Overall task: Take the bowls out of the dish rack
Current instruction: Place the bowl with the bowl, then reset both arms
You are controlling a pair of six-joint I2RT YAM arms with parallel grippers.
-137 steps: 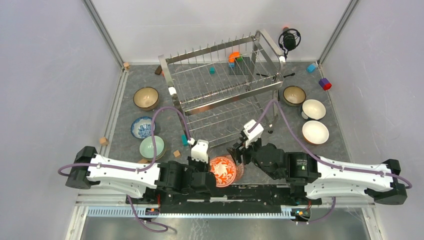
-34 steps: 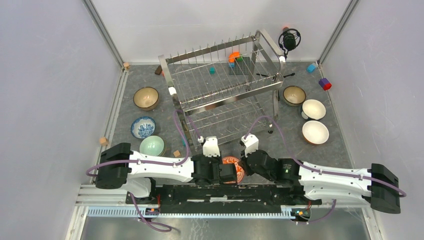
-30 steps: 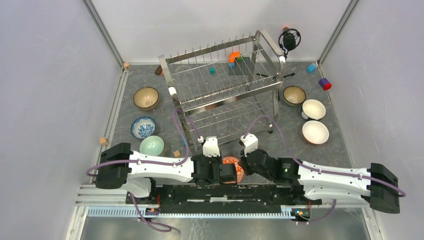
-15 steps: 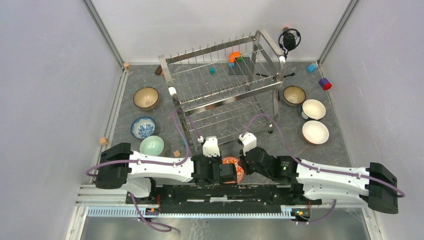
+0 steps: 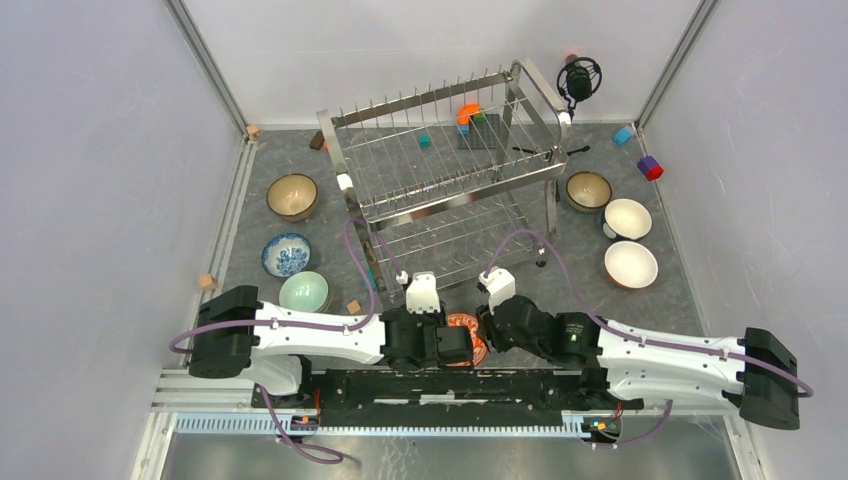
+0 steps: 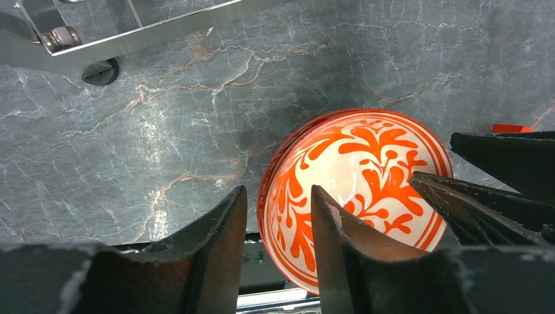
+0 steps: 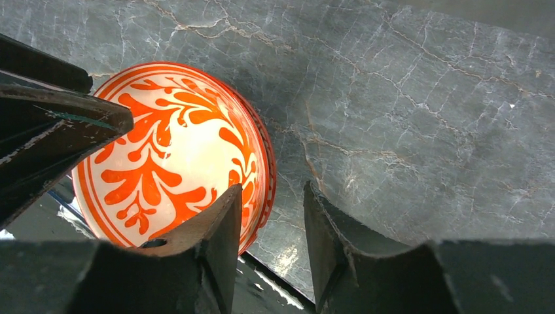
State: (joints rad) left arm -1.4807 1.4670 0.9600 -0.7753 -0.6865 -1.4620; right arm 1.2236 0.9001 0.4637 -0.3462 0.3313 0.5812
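One red-and-white floral bowl (image 6: 357,170)

**Glaze, stone and steel**

The fingers (image 6: 216,261) of the left pincer (image 6: 276,193) are matt black and scuffed. Between them shows a glossy glazed ceramic bowl (image 6: 353,190). Under the pincer, the desk (image 6: 163,131) looks like smooth grey veined stone. Beyond it, the dish rack (image 6: 150,29) is polished metal.

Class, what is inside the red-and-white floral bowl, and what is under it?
Inside the floral bowl only its orange pattern shows, partly covered by one of the left fingers and one of the right fingers. It sits on the grey table; the patch underneath is hidden.
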